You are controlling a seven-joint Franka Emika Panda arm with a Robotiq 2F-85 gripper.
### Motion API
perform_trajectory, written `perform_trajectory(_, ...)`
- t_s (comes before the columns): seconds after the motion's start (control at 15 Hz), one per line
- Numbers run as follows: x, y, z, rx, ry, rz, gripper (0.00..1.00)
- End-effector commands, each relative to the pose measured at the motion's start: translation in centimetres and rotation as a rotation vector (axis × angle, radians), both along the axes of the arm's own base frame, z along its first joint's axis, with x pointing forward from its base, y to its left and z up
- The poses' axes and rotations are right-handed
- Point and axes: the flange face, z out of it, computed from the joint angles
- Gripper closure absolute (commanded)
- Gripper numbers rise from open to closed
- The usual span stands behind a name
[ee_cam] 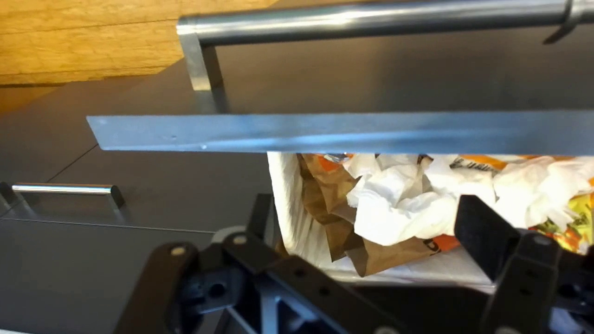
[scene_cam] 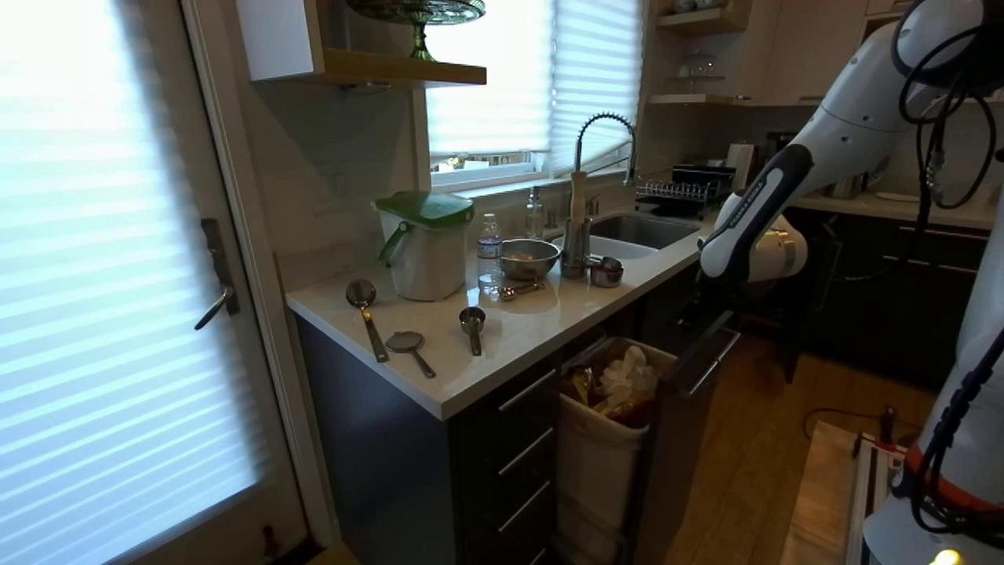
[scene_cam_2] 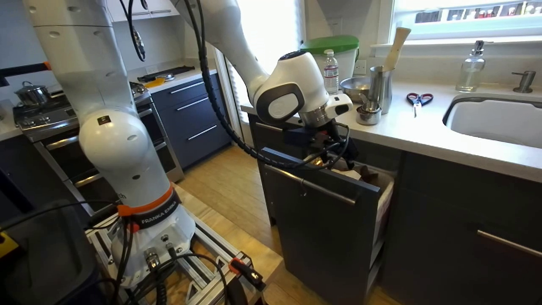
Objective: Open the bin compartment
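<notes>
The bin drawer (scene_cam_2: 322, 228) stands well pulled out beneath the counter (scene_cam: 533, 322), beside a stack of dark drawers (scene_cam: 502, 435), showing a tall pale bin (scene_cam: 596, 455) filled with crumpled white paper (ee_cam: 403, 208), creased brown paper (ee_cam: 334, 204) and a yellow wrapper (ee_cam: 580, 213). The drawer's front is a flat, dark, smooth slab with a long, round metal handle (ee_cam: 371, 22). The counter is light and glossy, and carries a bucket (scene_cam: 427, 271) with a green lid (scene_cam: 427, 206), a clear plastic bottle (scene_cam: 489, 259) and a rounded steel bowl (scene_cam: 529, 271). The claw (ee_cam: 366, 215) hangs over the bin, its 2 black fingers (ee_cam: 485, 232) spread wide apart, with paper in sight between them. The drawer's thin, straight top edge lies near the fingers in the wrist view, yet apart from them. In an exterior view, a strip of wooden floor (scene_cam: 745, 463) gives room between the drawer's front and the pale wooden board (scene_cam: 823, 486) under the robot's arm (scene_cam: 855, 102)
</notes>
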Motion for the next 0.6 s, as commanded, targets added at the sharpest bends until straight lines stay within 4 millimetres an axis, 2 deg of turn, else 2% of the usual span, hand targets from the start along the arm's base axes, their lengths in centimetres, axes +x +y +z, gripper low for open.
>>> perform_trajectory(0.0,0.74,-0.46,-0.1,-0.023,0.078,0.064,0.0)
perform_trajectory(0.53,1.06,-0.23,0.03,0.028,0.276,0.055,0.0)
